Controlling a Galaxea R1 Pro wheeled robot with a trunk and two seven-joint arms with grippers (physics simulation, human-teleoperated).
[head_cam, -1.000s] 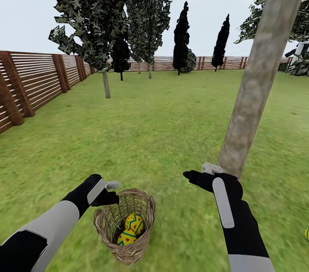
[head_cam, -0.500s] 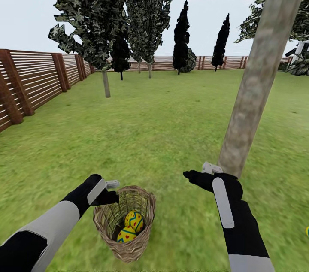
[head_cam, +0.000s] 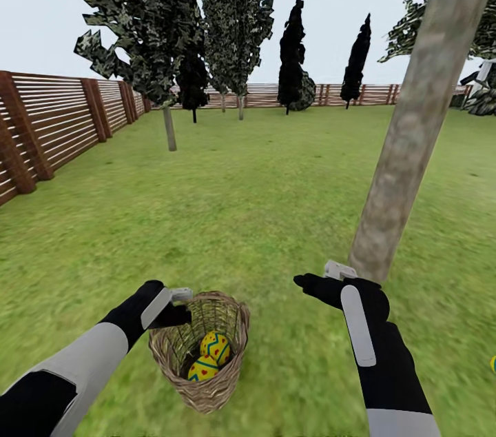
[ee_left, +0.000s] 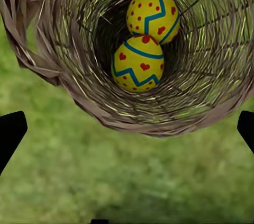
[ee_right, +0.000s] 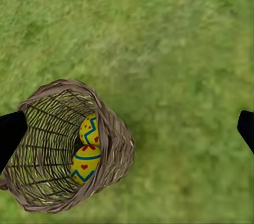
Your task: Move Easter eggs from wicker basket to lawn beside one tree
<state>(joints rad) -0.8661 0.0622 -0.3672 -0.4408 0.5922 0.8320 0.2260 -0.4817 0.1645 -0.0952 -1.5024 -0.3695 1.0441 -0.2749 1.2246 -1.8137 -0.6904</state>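
The wicker basket [head_cam: 200, 382] stands on the lawn [head_cam: 262, 216] just in front of me, with two yellow Easter eggs [head_cam: 215, 346] [head_cam: 202, 369] inside, also seen in the left wrist view [ee_left: 153, 15] [ee_left: 138, 63]. A third egg [head_cam: 492, 362] lies on the grass at the far right edge. My left gripper [head_cam: 180, 306] hovers at the basket's left rim, open and holding nothing. My right gripper [head_cam: 320, 278] hangs open over bare grass in front of the foot of the grey-brown tree trunk [head_cam: 413, 127]. The right wrist view shows the basket [ee_right: 114, 144] and both eggs [ee_right: 89, 128] [ee_right: 84, 163].
A brown slat fence [head_cam: 48, 127] runs along the left and far side. A thin-trunked leafy tree [head_cam: 169, 127] and dark cypress-like trees [head_cam: 291, 58] stand farther back. Open grass spreads between the basket and the trunk.
The whole picture has shifted slightly upward, so the camera moved. Both arms keep their places in the view, and the basket now sits a little nearer the left gripper.
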